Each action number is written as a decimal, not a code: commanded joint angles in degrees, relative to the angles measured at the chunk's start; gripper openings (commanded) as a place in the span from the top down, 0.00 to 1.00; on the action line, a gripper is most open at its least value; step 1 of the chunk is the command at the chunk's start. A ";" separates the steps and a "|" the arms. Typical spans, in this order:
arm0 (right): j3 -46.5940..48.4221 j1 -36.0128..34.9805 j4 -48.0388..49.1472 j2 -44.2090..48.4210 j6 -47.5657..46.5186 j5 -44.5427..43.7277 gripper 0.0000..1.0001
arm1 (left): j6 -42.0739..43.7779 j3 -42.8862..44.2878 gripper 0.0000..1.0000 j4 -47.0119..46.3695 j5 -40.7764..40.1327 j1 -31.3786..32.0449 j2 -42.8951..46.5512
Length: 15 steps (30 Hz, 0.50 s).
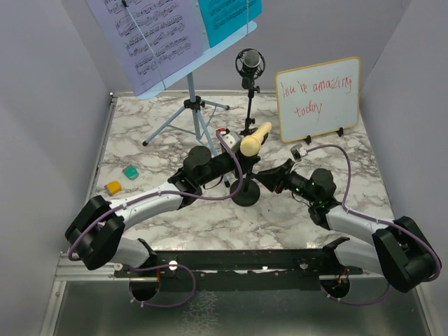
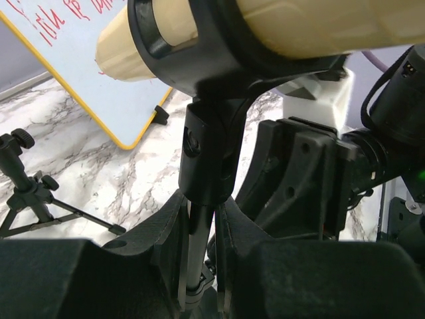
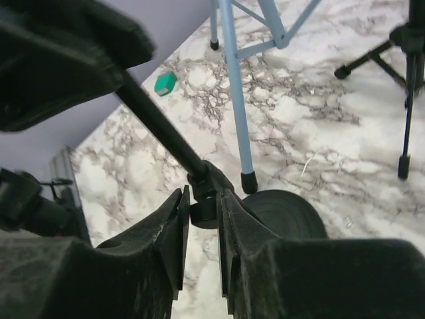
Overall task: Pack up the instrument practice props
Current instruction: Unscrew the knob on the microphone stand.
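The cream handheld microphone (image 1: 255, 138) lies tilted in a black clip atop its pole, which rises from a black round base (image 1: 245, 193). My left gripper (image 1: 228, 165) (image 2: 201, 222) is shut on the pole just under the clip. From the right, my right gripper (image 1: 267, 179) (image 3: 202, 201) is shut on the collar partway up the pole (image 3: 159, 126), above the base (image 3: 292, 212). At the back, the light-blue music rack (image 1: 192, 112) on tripod legs carries the printed music sheet (image 1: 150, 35) and the cyan sheet (image 1: 227, 17). To its right stands the black studio microphone (image 1: 250, 64).
A wood-framed whiteboard (image 1: 318, 98) with red writing leans at the back right. A green block (image 1: 130, 171) and a yellow block (image 1: 113, 187) lie at the left. One rack leg (image 3: 236, 100) ends close to the round base. Grey walls enclose the marble table.
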<state>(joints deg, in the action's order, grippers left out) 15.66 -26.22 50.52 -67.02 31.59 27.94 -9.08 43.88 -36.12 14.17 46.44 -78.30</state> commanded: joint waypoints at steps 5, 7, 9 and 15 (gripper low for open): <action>-0.66 -1.65 3.53 -3.96 -22.98 11.83 1.00 | -2.15 0.29 1.00 10.81 4.44 -1.15 -4.79; 0.45 -1.64 2.54 -4.11 -21.14 10.25 0.99 | -1.35 -0.03 1.00 11.02 4.42 -1.08 -4.86; 0.35 -1.64 3.42 -2.49 -17.39 8.97 0.97 | -0.43 -0.46 1.00 11.11 3.93 -1.08 -4.84; 0.91 -1.58 -8.60 10.39 -1.32 -3.62 0.70 | 0.85 -2.28 1.00 11.08 3.36 -1.09 -4.04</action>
<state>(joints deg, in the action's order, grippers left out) 15.55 -27.44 52.36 -64.20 20.64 32.36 -8.84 45.47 -35.94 16.95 45.43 -79.99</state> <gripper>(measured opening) 0.235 0.233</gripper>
